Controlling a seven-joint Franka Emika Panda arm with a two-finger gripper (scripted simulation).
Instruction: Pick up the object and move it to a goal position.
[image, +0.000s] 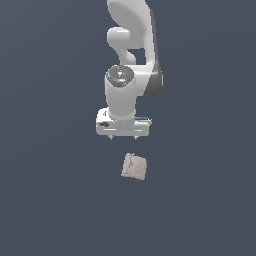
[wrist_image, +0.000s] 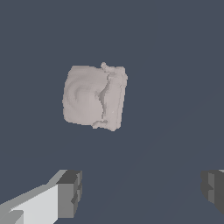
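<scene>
I see the object (image: 134, 167) lying flat on the bench (image: 50, 200) at frame centre, slightly rotated, near-square with no clear long axis. The pincer (wrist_image: 140, 190) hangs above it, spread, empty.

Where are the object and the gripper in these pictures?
object (image: 134, 166), exterior view: middle of its bumpy top face.
object (wrist_image: 94, 97), wrist view: centre of the ridged surface.
gripper (image: 123, 137), exterior view: midway between its fingertips.
gripper (wrist_image: 140, 188), wrist view: midway between the two spread fingers.
</scene>
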